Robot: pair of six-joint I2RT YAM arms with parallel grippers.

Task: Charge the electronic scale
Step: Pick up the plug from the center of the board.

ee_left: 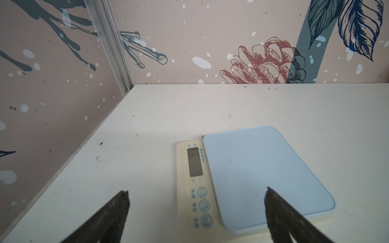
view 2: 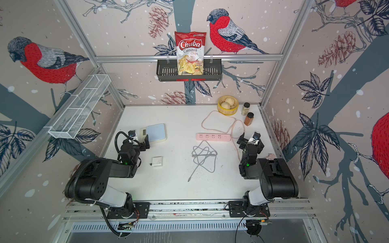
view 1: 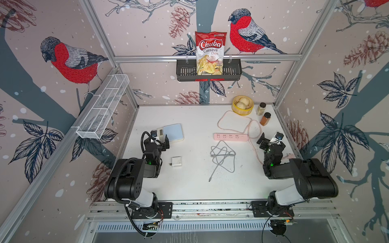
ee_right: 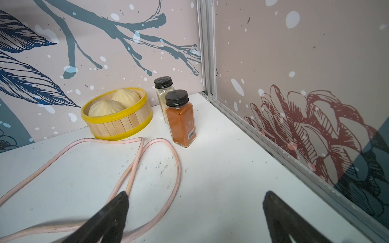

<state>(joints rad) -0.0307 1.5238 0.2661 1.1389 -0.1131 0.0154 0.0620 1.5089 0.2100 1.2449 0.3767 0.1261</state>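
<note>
Left pincer (ee_left: pixel 195 191): spread wide, nothing pinched, parked right at the display-strip end of the scale; not touching it
Right pincer (ee_right: pixel 196 194): spread wide too, empty, over bare table beside the pink cord loops
Electronic scale (ee_left: pixel 252 172): flat on the table (view 1: pixel 189 185), left side, about mid-depth; pale blue platform, cream strip with dark display and three round buttons on the side nearer the left wall
Charger cube (view 1: pixel 176 161): small, white, lying near the scale toward the robot, not touching it
Grey cable (view 1: pixel 223 156): loose tangle around the table's middle, plugged into nothing
Pink power strip (view 1: pixel 230 137): just behind the tangle, sockets up
Pink cord (ee_right: pixel 133 170): big loops toward the back right
Steamer basket (ee_right: pixel 122 124): back right, two buns inside
Spice jars: orange one (ee_right: pixel 182 120) in front, pale one (ee_right: pixel 163 98) behind, upright beside the basket
Chips bag (view 1: pixel 210 52): standing in the black wall shelf (view 1: pixel 187 71)
</note>
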